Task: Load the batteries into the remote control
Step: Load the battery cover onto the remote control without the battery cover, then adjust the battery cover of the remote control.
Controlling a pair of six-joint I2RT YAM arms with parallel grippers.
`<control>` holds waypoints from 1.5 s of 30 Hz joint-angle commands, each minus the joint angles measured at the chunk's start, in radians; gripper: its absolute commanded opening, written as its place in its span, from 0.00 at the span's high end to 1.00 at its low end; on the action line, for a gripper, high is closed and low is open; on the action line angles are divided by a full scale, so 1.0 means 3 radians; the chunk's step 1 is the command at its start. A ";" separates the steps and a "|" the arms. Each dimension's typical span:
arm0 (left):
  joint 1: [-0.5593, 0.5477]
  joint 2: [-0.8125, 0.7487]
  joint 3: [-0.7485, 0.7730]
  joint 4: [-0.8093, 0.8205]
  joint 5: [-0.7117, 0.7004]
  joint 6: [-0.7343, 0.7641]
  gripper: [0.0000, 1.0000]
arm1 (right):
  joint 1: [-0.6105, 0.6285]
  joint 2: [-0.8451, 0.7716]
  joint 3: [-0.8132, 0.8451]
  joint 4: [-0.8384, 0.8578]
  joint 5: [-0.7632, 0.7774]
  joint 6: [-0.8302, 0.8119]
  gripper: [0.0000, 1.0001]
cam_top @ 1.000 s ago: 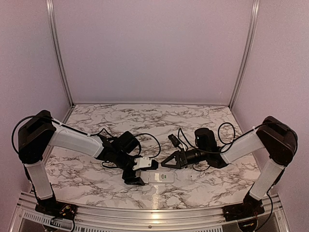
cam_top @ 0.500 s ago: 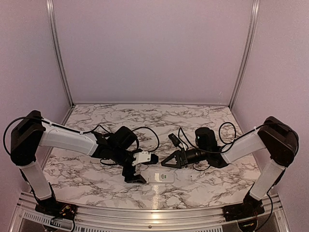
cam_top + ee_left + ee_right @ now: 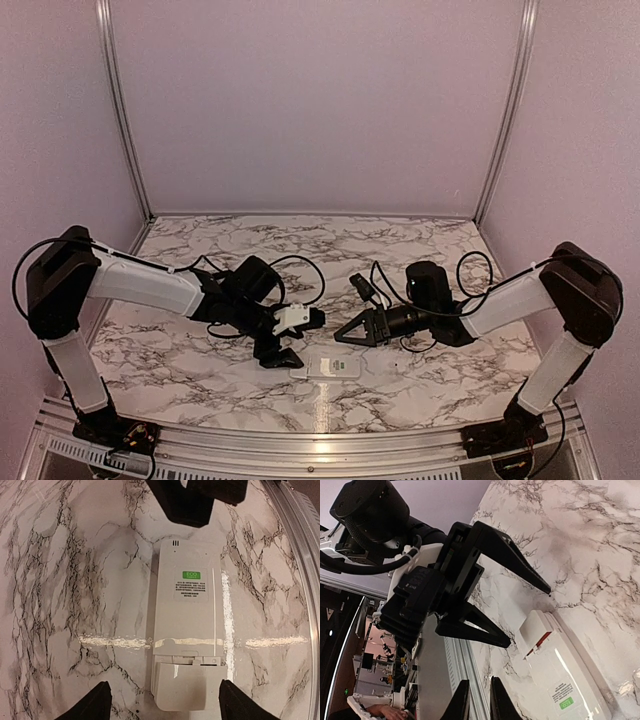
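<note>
We see the left arm [image 3: 140, 285] at lower left and the right arm [image 3: 510, 298] at lower right: white link shells, black joint housings, thin black cables [image 3: 310, 268] looping loose, and black tapered fingers [image 3: 510, 555].

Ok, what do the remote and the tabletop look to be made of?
Remote control: seemingly white moulded plastic, semi-gloss; a light streak crosses its back. Tabletop: glossy marble pattern, reflecting the same streak; real stone or printed laminate cannot be told.

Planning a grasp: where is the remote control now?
Top view: the remote control lies on the table near centre front, just right of the left gripper.
</note>
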 commanded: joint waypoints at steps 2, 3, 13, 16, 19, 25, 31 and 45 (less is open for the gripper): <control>0.0010 0.0175 0.0154 0.0007 -0.0081 -0.0012 0.25 | -0.0024 -0.0041 -0.0006 -0.0043 -0.0026 -0.0064 0.87; 0.0017 0.0201 0.0167 0.0013 -0.0120 -0.0021 0.26 | -0.0027 -0.0033 -0.0003 -0.0042 -0.0030 -0.0060 0.87; 0.0025 0.0445 0.0266 -0.0087 -0.0195 0.0011 0.33 | -0.0029 -0.0021 0.0018 -0.0086 -0.0046 -0.0107 0.87; 0.0030 0.0497 0.0274 -0.0094 -0.0201 0.0013 0.36 | -0.0030 -0.0015 0.0028 -0.0093 -0.0050 -0.0119 0.87; 0.0046 0.0543 0.0279 -0.0098 -0.0208 0.0012 0.38 | -0.0032 0.0002 0.0039 -0.0099 -0.0053 -0.0127 0.87; 0.0088 0.0572 0.0299 -0.0066 -0.0127 -0.0018 0.42 | -0.0030 0.0032 0.0041 -0.0111 -0.0068 -0.0155 0.87; 0.0128 0.0583 0.0306 -0.0083 -0.0002 0.0029 0.46 | -0.0032 0.0026 0.0031 -0.0108 -0.0064 -0.0167 0.87; 0.0165 0.0575 0.0456 -0.0214 0.0332 0.0024 0.57 | -0.0032 -0.0079 0.0127 -0.0645 0.0124 -0.0709 0.85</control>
